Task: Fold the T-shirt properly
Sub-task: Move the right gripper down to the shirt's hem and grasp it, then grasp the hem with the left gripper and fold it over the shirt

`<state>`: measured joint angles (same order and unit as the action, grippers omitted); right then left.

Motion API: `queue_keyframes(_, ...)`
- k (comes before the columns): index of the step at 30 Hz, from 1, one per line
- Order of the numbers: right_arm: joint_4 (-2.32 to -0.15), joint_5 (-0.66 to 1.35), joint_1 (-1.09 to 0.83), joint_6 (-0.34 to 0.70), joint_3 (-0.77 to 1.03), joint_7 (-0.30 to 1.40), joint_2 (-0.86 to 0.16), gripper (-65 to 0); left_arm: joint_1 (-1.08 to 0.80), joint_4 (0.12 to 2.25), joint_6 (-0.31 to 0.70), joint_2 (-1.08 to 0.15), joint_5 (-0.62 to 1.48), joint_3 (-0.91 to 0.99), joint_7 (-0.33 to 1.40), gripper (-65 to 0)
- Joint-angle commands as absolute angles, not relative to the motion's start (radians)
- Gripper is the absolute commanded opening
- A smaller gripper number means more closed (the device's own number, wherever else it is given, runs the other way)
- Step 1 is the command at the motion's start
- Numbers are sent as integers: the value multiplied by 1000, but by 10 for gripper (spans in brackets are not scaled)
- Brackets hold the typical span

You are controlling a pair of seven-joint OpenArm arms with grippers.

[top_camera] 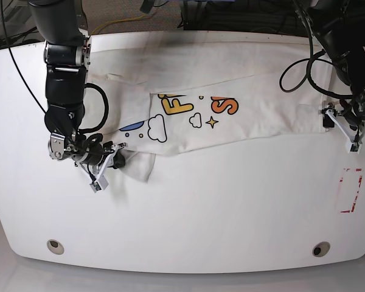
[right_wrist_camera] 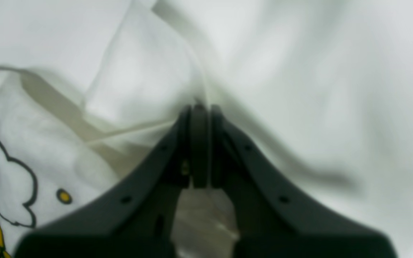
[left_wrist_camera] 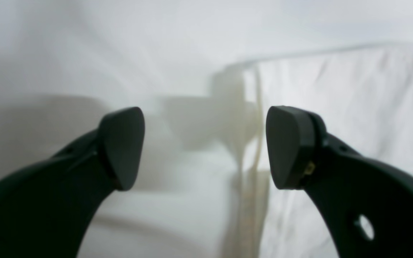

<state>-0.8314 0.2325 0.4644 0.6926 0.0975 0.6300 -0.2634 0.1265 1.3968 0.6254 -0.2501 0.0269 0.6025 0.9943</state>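
Observation:
The white T-shirt [top_camera: 231, 118] lies stretched across the table, with its coloured lettering, clouds and a star facing up. At its left end my right gripper [top_camera: 115, 160] is shut on a bunched fold of cloth. The right wrist view shows the jaws pressed together on a ridge of fabric [right_wrist_camera: 199, 104], beside a printed cloud [right_wrist_camera: 13, 179]. My left gripper [top_camera: 340, 126] stands open at the shirt's right end. In the left wrist view its fingertips [left_wrist_camera: 122, 147] are wide apart well above the cloth [left_wrist_camera: 353, 107], with a seam edge between them and nothing held.
The white table [top_camera: 201, 219] has a red-outlined rectangle [top_camera: 351, 190] near its right edge. Two round fittings [top_camera: 55, 246] sit near the front edge. Cables run along the back edge behind both arms.

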Motion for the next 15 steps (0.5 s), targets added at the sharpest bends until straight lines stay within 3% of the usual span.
queue_keyframes(1,-872,240,489,698,101,621,-275,-650,157,1382,625,-265,38,602,978,-153)
queue_keyframes(7,-951,240,449,698,96,621,-272,-650,182,1323,698,-263,38,601,978,-153)
queue_keyframes(12,-963,240,437,698,96,622,-272,-650,193,1273,698,-263,38,601,977,-158)
queue_keyframes(15,-963,240,435,698,97,622,-275,-650,193,1267,698,-263,38,585,944,-207)
